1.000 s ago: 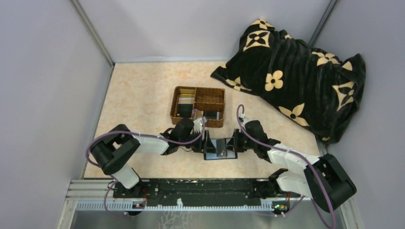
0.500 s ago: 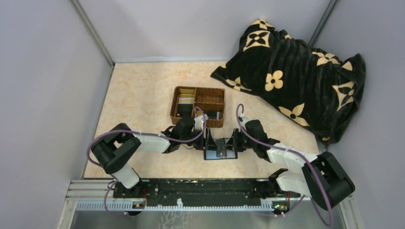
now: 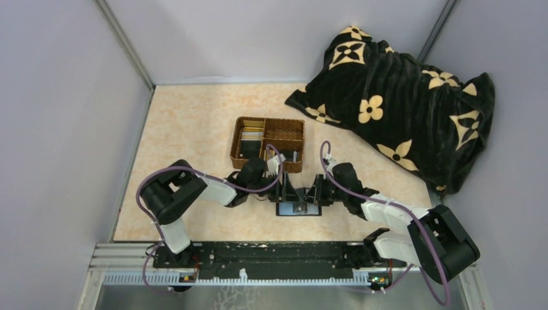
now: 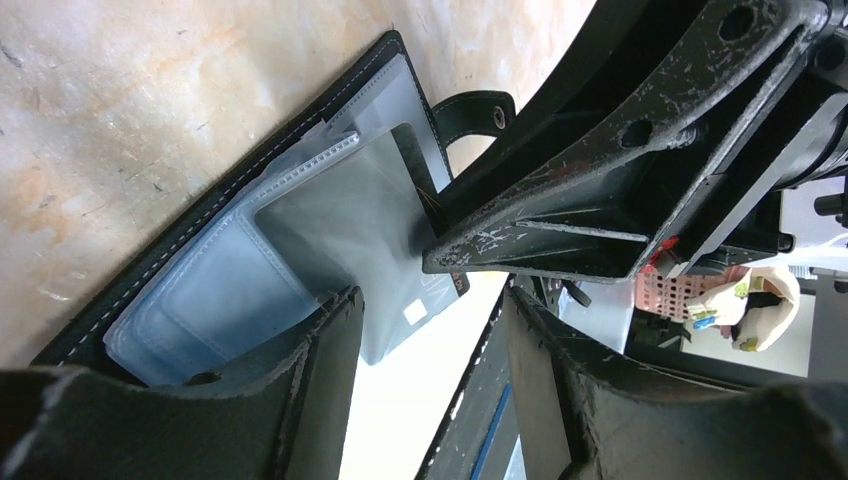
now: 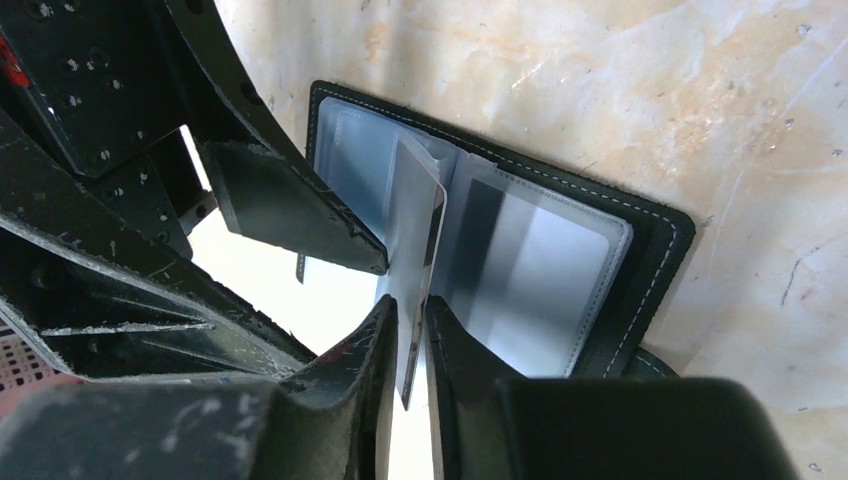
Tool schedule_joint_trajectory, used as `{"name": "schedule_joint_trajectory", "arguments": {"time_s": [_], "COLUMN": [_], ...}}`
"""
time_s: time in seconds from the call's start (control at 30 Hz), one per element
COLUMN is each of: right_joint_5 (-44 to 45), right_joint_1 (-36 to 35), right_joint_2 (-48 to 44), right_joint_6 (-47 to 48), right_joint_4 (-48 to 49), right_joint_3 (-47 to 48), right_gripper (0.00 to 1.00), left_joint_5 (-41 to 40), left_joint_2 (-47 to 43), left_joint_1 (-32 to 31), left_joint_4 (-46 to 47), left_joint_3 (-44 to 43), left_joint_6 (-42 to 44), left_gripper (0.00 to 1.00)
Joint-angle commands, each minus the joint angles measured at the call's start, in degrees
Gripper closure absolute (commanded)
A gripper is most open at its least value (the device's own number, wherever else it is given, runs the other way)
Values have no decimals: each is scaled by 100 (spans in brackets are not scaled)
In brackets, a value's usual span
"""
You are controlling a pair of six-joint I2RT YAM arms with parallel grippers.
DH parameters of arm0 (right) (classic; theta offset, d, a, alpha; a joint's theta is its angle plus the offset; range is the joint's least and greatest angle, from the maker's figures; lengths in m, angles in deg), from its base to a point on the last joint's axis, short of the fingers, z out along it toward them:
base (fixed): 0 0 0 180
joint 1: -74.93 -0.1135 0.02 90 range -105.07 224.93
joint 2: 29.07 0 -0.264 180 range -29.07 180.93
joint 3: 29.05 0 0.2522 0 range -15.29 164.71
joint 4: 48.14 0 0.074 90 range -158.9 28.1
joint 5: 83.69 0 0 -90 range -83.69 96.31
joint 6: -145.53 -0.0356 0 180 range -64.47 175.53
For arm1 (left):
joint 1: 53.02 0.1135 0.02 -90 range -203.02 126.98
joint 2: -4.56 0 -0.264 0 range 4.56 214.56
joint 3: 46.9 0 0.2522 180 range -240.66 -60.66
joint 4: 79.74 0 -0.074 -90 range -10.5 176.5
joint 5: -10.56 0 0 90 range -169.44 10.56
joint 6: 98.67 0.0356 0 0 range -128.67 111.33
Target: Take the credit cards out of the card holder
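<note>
Top external view: the left arm [image 3: 213, 191] has closed in on the open card holder [image 3: 298, 208] on the table [image 3: 187, 116], left gripper [image 4: 430, 330] wide, likely to steady it; right gripper [image 5: 408, 315] narrow around an upright grey leaf [image 5: 415, 225].

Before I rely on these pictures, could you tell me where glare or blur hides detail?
Left wrist view: near fingers are blurred, and the background between them is blown white. Right wrist view: the same white patch beside the card holder. Top view: evenly lit and sharp, though the holder is small.
</note>
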Motion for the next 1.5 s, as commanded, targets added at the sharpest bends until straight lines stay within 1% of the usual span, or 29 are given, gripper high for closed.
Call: {"name": "schedule_joint_trajectory", "arguments": {"time_s": [0.0, 0.1, 0.33, 0.53, 0.73, 0.8, 0.83, 1.1, 1.47], "right_joint_5": [20, 51, 111, 33, -168, -200, -192, -35, -81], "right_joint_1": [45, 47, 104, 232, 236, 230, 235, 265, 842], "right_joint_2": [-77, -190, -460, -575, -417, -383, -378, -485, -874], "right_joint_6": [39, 41, 86, 124, 98, 93, 95, 156, 357], "right_joint_4": [162, 44, -225, -306, -62, -10, -9, -181, -633], "right_joint_3": [-55, -26, 34, 15, -46, -53, -49, -11, 4], "right_gripper": [80, 77, 78, 87, 92, 96, 100, 100, 100], "left_joint_5": [-16, -89, -132, -136, -163, -168, -177, -204, -204], "left_joint_2": [179, 216, 320, 293, 199, 177, 163, -10, -334], "left_joint_1": [7, 12, 9, 11, 8, 5, 5, 32, 166], "left_joint_4": [203, 92, 35, 11, -65, -95, -101, -184, -330], "left_joint_3": [-13, -2, -11, -2, 6, 9, 7, 69, 243], "left_joint_6": [-68, -73, -89, -76, -49, -29, -15, 28, 122], "left_gripper": [39, 39, 39, 39, 39, 39, 39, 39, 39]}}
